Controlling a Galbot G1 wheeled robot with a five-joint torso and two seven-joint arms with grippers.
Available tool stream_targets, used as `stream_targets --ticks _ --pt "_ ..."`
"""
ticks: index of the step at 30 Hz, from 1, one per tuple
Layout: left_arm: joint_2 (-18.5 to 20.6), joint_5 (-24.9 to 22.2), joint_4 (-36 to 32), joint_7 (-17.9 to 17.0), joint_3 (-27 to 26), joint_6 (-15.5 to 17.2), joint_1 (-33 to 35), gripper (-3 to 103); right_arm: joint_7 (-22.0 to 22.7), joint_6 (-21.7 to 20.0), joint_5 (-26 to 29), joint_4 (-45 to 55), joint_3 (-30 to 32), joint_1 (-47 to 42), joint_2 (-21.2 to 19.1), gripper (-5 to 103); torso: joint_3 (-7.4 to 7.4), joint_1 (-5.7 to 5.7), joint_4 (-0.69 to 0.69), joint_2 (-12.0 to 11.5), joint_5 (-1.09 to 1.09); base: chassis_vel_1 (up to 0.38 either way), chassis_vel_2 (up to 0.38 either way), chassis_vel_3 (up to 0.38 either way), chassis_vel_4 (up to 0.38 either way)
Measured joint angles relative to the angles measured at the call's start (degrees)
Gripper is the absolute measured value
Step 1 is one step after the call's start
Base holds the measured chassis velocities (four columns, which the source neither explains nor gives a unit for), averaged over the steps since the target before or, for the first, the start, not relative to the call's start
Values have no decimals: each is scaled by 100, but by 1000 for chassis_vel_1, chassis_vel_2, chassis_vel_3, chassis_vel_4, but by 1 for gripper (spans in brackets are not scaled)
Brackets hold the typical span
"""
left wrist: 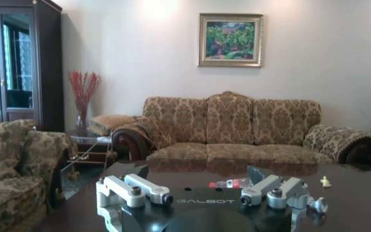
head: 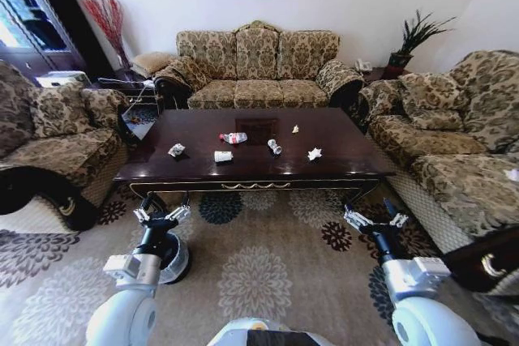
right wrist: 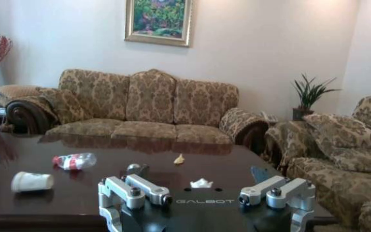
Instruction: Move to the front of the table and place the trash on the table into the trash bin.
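A: The trash (head: 235, 138) lies scattered mid-table (head: 340, 160), well ahead of us; both sets of jaws stand open, empty.

B: We roll squarely closer, keeping left gripper (head: 162, 218) and right gripper (head: 375, 220) below the edge, the trash bin (head: 172, 261) beside us.

- daylight pours in from the window (head: 18, 6) far left, blown out and bluish
- glossy table (head: 195, 131) mirrors the sofa (left wrist: 231, 128) and pale wall
- head view bends hard at the edges, fisheye style
- wrist views look soft, slightly hazy
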Motion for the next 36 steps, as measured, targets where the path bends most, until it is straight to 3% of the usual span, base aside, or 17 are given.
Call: stream_targets --ticks 15,19,22,24,27,36 --pt "-74 30 23 1 -53 -58 82 100 -32 23 -47 -129 -121 68 -1 100 0 0 1 0 4 328 261 -330 -249" --pt "-102 10 153 6 -60 -126 98 100 -35 38 -45 -164 -157 129 -4 100 -1 0 -1 1 -6 407 339 -399 -314" --pt "-112 -1 269 10 -59 -161 100 100 -42 50 -29 -238 -158 175 -5 100 0 0 2 0 4 383 318 -386 -291" --pt "-111 -47 388 12 -62 -163 62 100 -42 60 -12 -299 -131 179 -26 100 -1 -1 -2 1 -7 196 223 -186 -186" --pt "-100 -101 488 11 -79 -160 20 100 -43 65 -8 -331 -121 177 -35 100 -1 -1 1 1 -4 142 52 -83 -132" --pt "-90 -223 1807 145 -17 -130 -350 100 -43 65 -52 -429 -158 180 -37 100 0 0 -1 0 3 -49 -41 36 15"
